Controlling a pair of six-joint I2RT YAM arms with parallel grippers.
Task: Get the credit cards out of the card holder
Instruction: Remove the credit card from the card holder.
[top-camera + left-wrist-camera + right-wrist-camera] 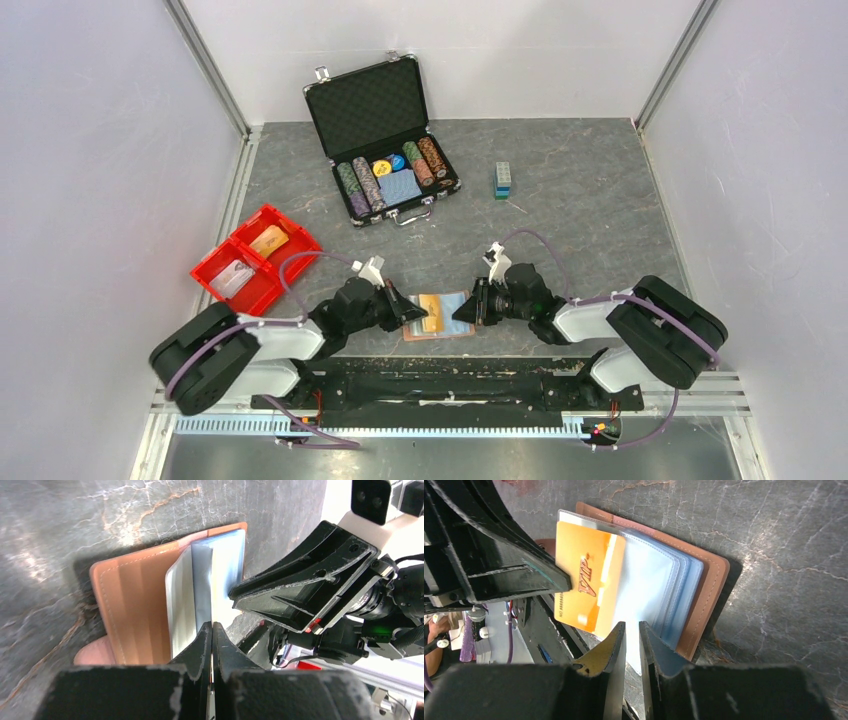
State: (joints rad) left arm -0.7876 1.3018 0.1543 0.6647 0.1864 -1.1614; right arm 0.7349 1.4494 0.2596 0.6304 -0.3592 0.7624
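Item: card holder (709,580), brown leather with stitched edge, lying open on the grey stone-patterned table (580,220) near its front edge, between the two grippers. Fittings: a fan of clear sleeves (649,585) with a pale blue tint, bound along the spine; one rounded closing tab (92,655) protruding from the brown cover on the left arm's side. Contents: credit cards, of which one shows plainly, the orange-yellow card (584,580), printed "VIP" with a number line, on the foremost leaf, which stands raised off the rest of the fan; any other cards in the sleeves cannot be made out. Left gripper (212,626): fingers pressed together, the tip overlapping the outer edge of the orange-yellow card and pinching it; in the left wrist view pale leaves run down into the seam between the fingers. Right gripper (631,627): fingers drawn in to a narrow slit with the free edge of the clear sleeves inside it, on the side of the holder opposite the left gripper. The two gripper tips face each other across the holder, close but apart. Also present: black poker-chip case (370,115), lid up, at the far side of the table; red bin (272,285) with compartments to the left; small blue-green block (503,180) to the right of the case.
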